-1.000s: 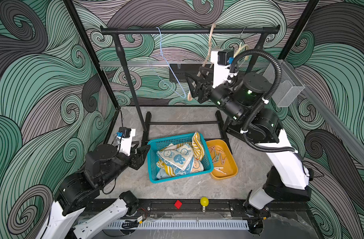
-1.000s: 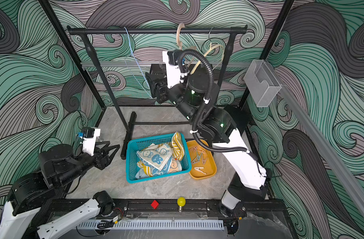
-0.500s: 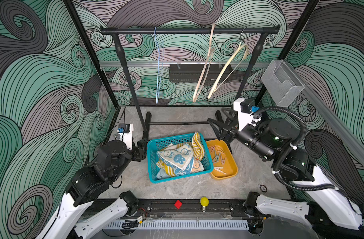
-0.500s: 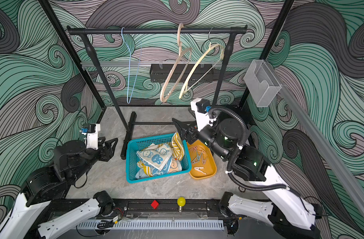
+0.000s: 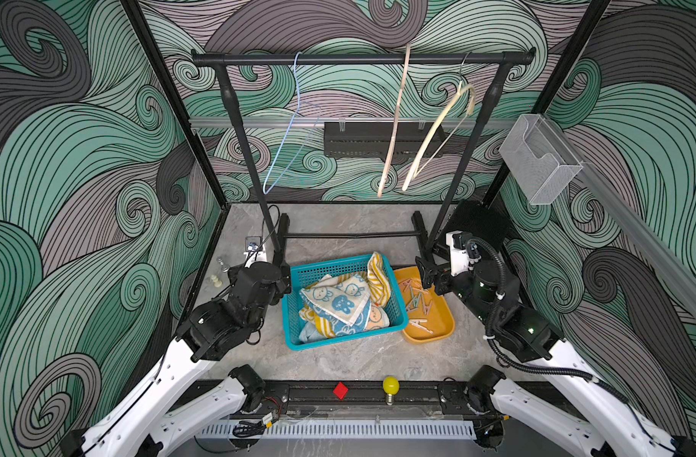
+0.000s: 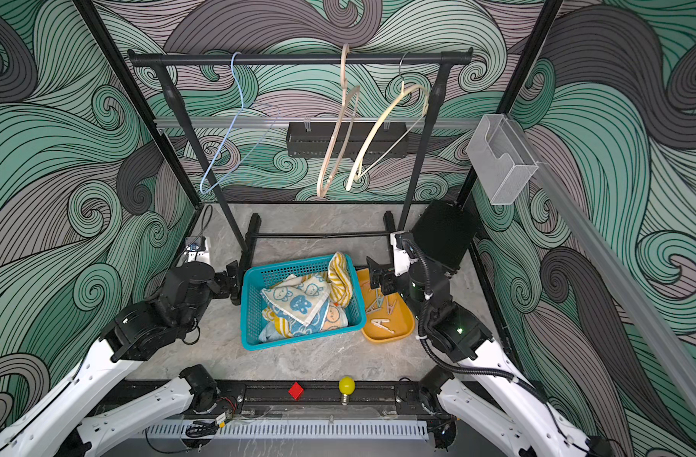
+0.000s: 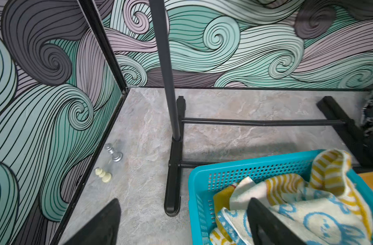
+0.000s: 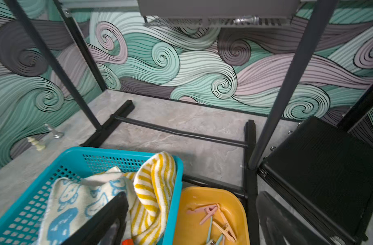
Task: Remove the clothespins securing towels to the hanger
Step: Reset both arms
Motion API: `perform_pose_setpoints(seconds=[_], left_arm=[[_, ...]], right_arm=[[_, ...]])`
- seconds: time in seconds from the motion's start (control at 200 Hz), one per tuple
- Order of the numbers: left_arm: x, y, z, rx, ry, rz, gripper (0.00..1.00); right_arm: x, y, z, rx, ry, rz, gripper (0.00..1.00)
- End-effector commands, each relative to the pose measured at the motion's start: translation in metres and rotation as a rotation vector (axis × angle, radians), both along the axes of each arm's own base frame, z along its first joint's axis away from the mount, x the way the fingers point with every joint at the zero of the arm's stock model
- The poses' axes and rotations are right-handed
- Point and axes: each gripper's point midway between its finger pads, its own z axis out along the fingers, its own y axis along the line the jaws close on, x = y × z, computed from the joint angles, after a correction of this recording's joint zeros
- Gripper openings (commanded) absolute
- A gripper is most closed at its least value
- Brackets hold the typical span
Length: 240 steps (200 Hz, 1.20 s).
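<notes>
Took twelve o'clock as the back wall in both top views. Found the grey stone tabletop (image 5: 338,356) bare toward six o'clock of the basket, and bare again between the rack's feet. Saw the black garment rack (image 5: 362,60) spanning the twelve o'clock side, a blue wire hanger (image 5: 281,148) and two wooden hangers (image 5: 392,130) hanging stripped on its bar. Saw the left arm folded low at nine o'clock, the left gripper (image 5: 283,281) just beside the basket's wall, its fingers (image 7: 100,222) spread wide with nothing between them. Saw the right arm bent low at three o'clock, the right gripper (image 5: 427,273) by the tray's twelve o'clock end, its fingers (image 8: 109,218) likewise wide apart and empty. Found the teal basket (image 5: 287,320) at table centre, well short of every wall. Found the towels (image 5: 340,304) heaped inside it, the yellow-striped one draped over the rim at one o'clock. Found the orange-yellow tray (image 5: 437,336) just beside the basket at three o'clock, holding the clothespins (image 5: 417,302) in a loose pile. Spotted two chess pieces (image 7: 114,153) near the wall at ten o'clock.
</notes>
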Motion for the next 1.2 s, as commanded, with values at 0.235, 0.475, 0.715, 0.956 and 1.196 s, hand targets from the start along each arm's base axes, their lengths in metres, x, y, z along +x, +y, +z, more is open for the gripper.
perform_pose_setpoints(seconds=[0.235, 0.475, 0.715, 0.956, 1.196], left_arm=[[0.026, 0.02, -0.018, 0.132, -0.035, 0.2, 0.99], [0.036, 0.053, -0.051, 0.072, -0.035, 0.286, 0.99], [0.04, 0.084, -0.088, 0.089, -0.06, 0.37, 0.99], [0.063, 0.101, -0.125, 0.089, -0.083, 0.417, 0.99], [0.097, 0.099, -0.162, 0.076, -0.071, 0.305, 0.99]], right_arm=[[0.054, -0.053, -0.061, 0.011, 0.093, -0.242, 1.0], [0.068, -0.119, -0.103, -0.065, 0.106, -0.444, 1.0], [0.075, -0.148, -0.145, -0.093, 0.031, -0.498, 1.0], [0.093, -0.151, -0.163, -0.102, -0.025, -0.5, 0.99], [0.107, -0.142, -0.183, -0.11, -0.043, -0.428, 0.99]])
